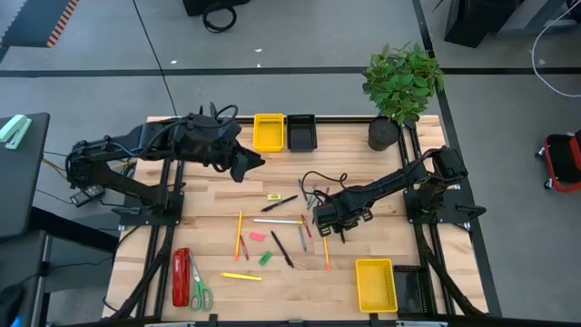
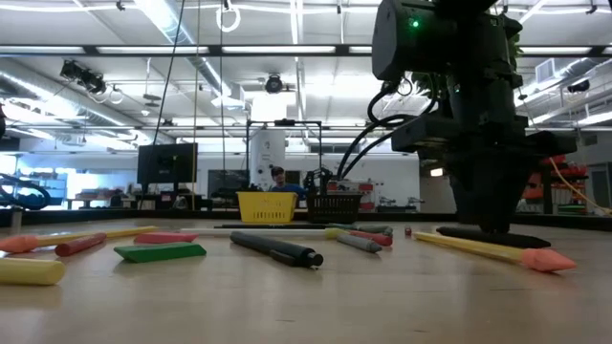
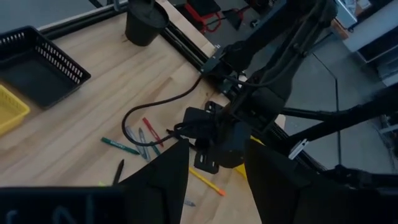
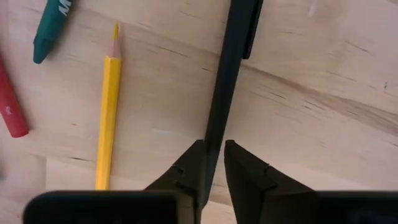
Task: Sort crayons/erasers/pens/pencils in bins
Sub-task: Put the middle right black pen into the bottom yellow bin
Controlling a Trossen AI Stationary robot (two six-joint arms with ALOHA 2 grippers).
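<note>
Right end effector (image 4: pixel 213 163) down on a black pen (image 4: pixel 227 68) — fingers closing around its shaft.
Left end effector (image 3: pixel 214 168) hovers apart above the bench (image 1: pixel 209 204) — holding nothing.

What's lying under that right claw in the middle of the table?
A black pen runs between the right claw's fingers on the bare wooden table. The fingers cover its near end, so that part can't be seen.

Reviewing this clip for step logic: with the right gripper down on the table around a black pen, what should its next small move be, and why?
Probably to finish closing its fingers on the pen. The right gripper has its fingers either side of the black pen, which lies flat on the table beside a yellow pencil; it needs a grip on the pen before any lift. The left gripper waits open above.
</note>
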